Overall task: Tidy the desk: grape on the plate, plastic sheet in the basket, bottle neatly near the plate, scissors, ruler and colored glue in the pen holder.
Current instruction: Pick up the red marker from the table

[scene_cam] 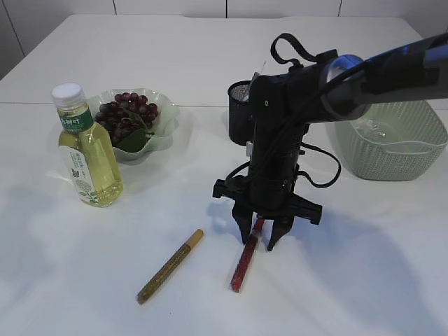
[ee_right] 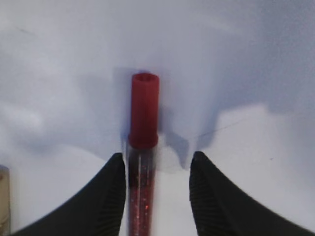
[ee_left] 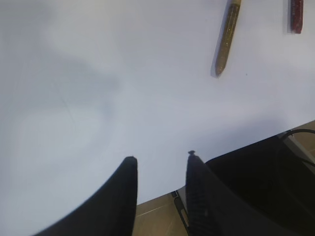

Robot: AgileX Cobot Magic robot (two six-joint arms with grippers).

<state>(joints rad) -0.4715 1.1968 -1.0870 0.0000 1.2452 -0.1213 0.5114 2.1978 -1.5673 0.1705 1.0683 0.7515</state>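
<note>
- The bottle [scene_cam: 87, 150] is set on the table [scene_cam: 364, 280] at the left, just in front of the plate [scene_cam: 162, 126].
- The grapes [scene_cam: 126, 115] are held in the plate.
- The pen holder [scene_cam: 240, 110] is placed in the middle, with the basket [scene_cam: 392, 143] to its right.
- Two glue pens [scene_cam: 170, 266] [scene_cam: 246, 257] are laid side by side at the front.

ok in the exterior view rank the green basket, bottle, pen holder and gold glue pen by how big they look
1. green basket, though its right edge is cut off by the frame
2. bottle
3. gold glue pen, long but thin
4. pen holder, mostly hidden behind the right arm, so its rank is unsure
</note>
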